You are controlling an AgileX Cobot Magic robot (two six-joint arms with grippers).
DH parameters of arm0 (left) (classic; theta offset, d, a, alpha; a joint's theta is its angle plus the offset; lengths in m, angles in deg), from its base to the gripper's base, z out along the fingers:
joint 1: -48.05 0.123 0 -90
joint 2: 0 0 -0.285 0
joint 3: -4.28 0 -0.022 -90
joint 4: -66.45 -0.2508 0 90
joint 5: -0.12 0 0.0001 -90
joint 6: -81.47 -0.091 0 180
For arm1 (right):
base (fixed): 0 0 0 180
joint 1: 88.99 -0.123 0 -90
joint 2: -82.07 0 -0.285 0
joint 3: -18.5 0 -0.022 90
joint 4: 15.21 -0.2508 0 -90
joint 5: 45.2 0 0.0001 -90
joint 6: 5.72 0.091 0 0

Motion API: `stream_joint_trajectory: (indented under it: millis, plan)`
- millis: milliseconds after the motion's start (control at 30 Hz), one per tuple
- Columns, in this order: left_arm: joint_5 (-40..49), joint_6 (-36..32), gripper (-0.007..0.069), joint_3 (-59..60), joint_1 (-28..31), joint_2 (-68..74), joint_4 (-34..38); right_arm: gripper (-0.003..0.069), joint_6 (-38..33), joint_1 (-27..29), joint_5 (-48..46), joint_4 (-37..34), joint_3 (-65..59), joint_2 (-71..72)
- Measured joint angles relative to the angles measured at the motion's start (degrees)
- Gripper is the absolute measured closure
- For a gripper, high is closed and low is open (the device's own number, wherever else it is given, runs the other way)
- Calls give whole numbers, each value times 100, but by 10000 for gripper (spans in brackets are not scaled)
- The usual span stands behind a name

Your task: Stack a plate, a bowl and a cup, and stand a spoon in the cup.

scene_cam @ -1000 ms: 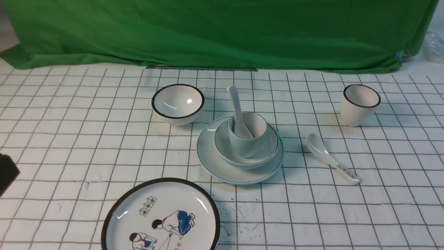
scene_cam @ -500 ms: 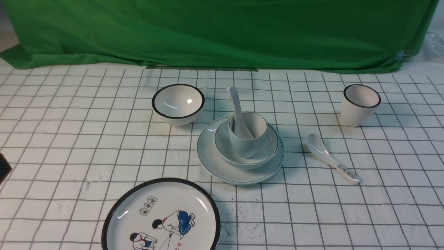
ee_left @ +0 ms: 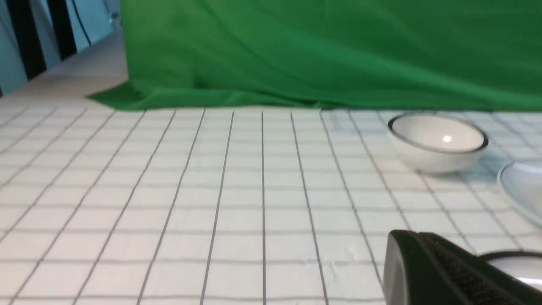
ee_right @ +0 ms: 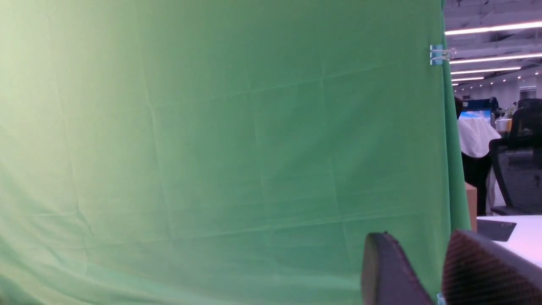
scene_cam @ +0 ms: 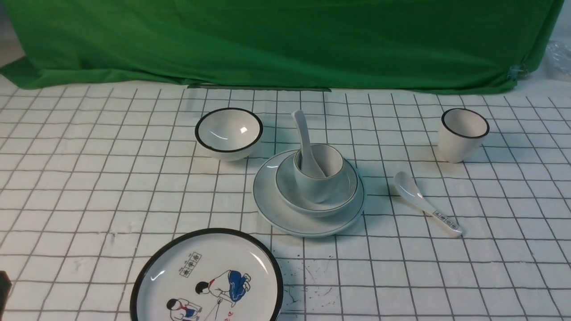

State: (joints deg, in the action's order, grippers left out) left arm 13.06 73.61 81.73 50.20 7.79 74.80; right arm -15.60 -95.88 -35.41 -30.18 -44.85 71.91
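The pale plate (scene_cam: pixel 276 214) lies at the table's middle. The wide shallow bowl (scene_cam: pixel 345 189) sits on it, and the squat cup (scene_cam: pixel 314 187) stands in the bowl. The plain white spoon (scene_cam: pixel 303 131) stands in the cup, its handle leaning up and away. Only a dark sliver of my left arm (scene_cam: pixel 3 287) shows at the bottom left edge, far from the stack. In the left wrist view my left gripper (ee_left: pixel 417 237) is shut and empty, low over the cloth, with the plate's edge (ee_left: pixel 523 188) nearby. My right gripper (ee_right: pixel 417 237) is slightly open, empty, and faces the green cloth.
A black-rimmed bowl (scene_cam: pixel 229 132) stands behind-left of the stack. A tapered black-rimmed cup (scene_cam: pixel 463 133) is at the back right. A spoon with a printed handle (scene_cam: pixel 426 203) lies right of the plate. A cartoon plate (scene_cam: pixel 207 278) is at the front. A green backdrop (scene_cam: pixel 285 40) closes the back.
The dark shape of my left arm has moved down the left edge of the front view and nearly out of it. The stack and the spoon have not moved.
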Motion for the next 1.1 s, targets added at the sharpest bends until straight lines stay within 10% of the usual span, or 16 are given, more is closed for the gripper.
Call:
stream_joint_trajectory:
  millis: [1100]
  plan:
    - [-25, 15, 622, 14, 12, -7, 128, 413, -267, 0, -181, 0, 0, 0]
